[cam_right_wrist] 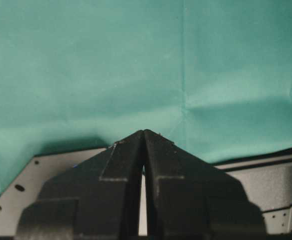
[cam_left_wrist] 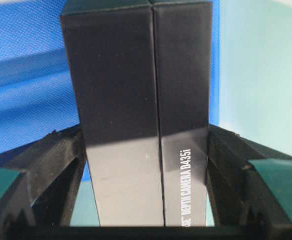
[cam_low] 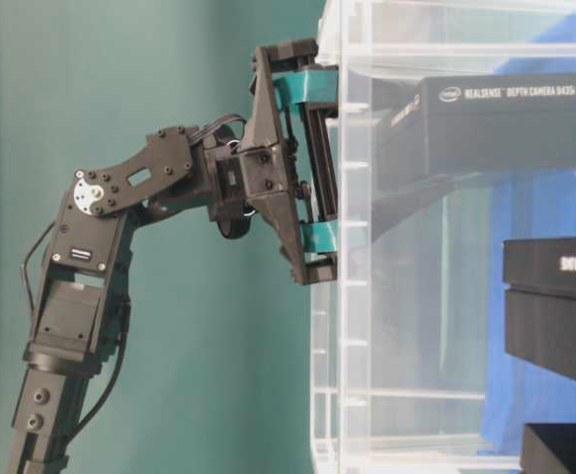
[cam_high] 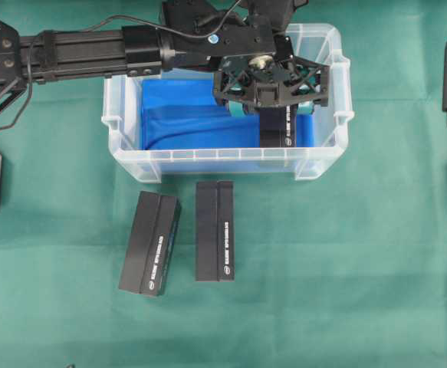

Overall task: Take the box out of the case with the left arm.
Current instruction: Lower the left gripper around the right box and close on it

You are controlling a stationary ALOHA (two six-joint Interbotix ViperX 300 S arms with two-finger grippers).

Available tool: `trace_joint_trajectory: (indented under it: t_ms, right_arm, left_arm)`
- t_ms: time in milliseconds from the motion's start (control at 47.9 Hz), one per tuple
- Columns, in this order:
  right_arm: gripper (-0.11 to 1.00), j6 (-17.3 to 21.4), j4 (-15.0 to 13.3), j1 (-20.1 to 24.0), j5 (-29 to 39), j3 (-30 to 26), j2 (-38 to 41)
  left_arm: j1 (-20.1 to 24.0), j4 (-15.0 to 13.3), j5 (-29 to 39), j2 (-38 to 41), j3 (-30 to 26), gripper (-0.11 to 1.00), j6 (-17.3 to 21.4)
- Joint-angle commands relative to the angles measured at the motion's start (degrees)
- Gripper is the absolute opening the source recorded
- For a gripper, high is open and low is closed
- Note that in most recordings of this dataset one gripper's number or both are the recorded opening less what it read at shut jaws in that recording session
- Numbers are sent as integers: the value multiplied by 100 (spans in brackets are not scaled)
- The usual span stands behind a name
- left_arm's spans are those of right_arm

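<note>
— Over on the left of the green tabletop, outside the case, what are those two black shapes?

— Two black boxes, lying flat just in front of the case's near wall, side by side but apart. My guess is they are out already, which would explain why they sit clear of it.

— And inside the case?

— A bright blue lining over the bottom, bare on the left half. Toward the right end is one more black box, lettered as a depth camera package.

— Why is the left arm reaching in from the left?

— To get its left claw around that box. In the wrist view the box stands between the two fingers, which flank it closely on both sides. The claw looks partly drawn in around it; whether the pads already press it, I cannot tell.

— Is it lifted?

— Not clearly; it is inside the walls.

— The right claw?

— Pressed together, empty, parked at the right edge.
</note>
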Motion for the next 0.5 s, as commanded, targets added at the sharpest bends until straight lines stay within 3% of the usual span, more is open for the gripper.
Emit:
trace_joint_trajectory:
  t_ms: [0, 481]
  right_arm:
    - [1, 9, -18, 0, -26, -53, -9]
    - [1, 9, -18, -9, -35, -53, -9]
  left_arm:
    - [9, 0, -18, -114, -141, 63, 0]
    - [-18, -9, 290, -316, -369, 63, -18]
